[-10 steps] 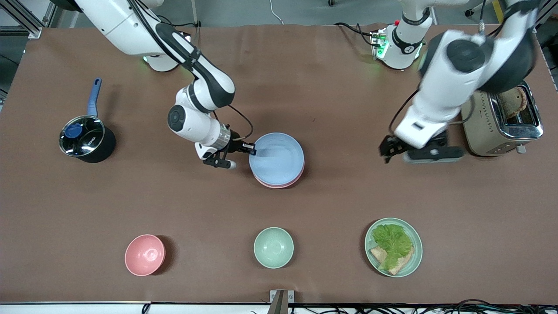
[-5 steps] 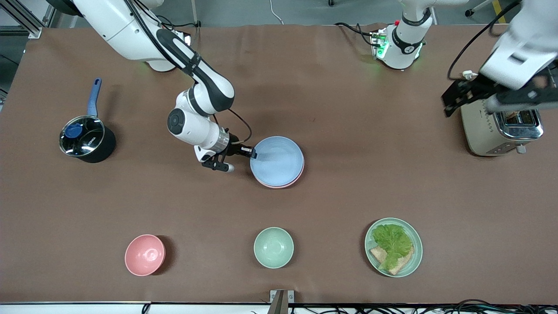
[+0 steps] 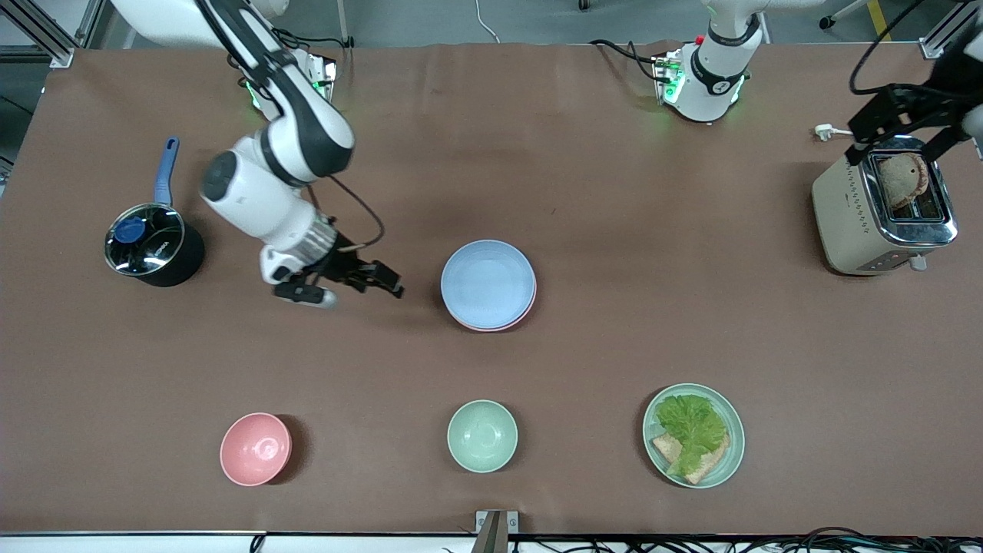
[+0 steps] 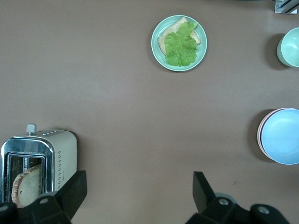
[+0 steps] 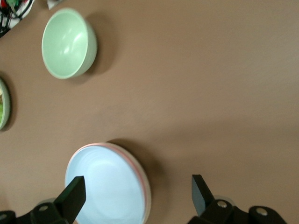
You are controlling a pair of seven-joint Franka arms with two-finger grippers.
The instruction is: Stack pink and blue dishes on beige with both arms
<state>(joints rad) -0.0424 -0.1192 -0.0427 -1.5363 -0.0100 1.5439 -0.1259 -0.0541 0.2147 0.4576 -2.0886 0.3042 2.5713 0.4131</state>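
Note:
The light blue plate [image 3: 488,283] lies on the pale pink plate [image 3: 501,326] at the table's middle, and only a crescent of pink rim shows. In the front view the beige plate is hidden under them. In the right wrist view a thin cream edge [image 5: 149,198] shows below the pink rim. My right gripper [image 3: 384,280] hovers open and empty beside the stack, toward the right arm's end of the table, clear of the plates [image 5: 105,186]. My left gripper [image 3: 891,147] is open and empty, high over the toaster. The left wrist view shows the stack [image 4: 281,136] far off.
A toaster [image 3: 848,215] holding bread stands at the left arm's end and a lidded saucepan [image 3: 152,244] at the right arm's end. Nearer the front camera sit a pink bowl [image 3: 255,448], a mint bowl [image 3: 481,435] and a mint plate with lettuce and bread [image 3: 693,435].
My right gripper has let go of the blue plate's rim and drawn back toward the saucepan. The blue plate has settled flat. My left arm has swung away to over the toaster.

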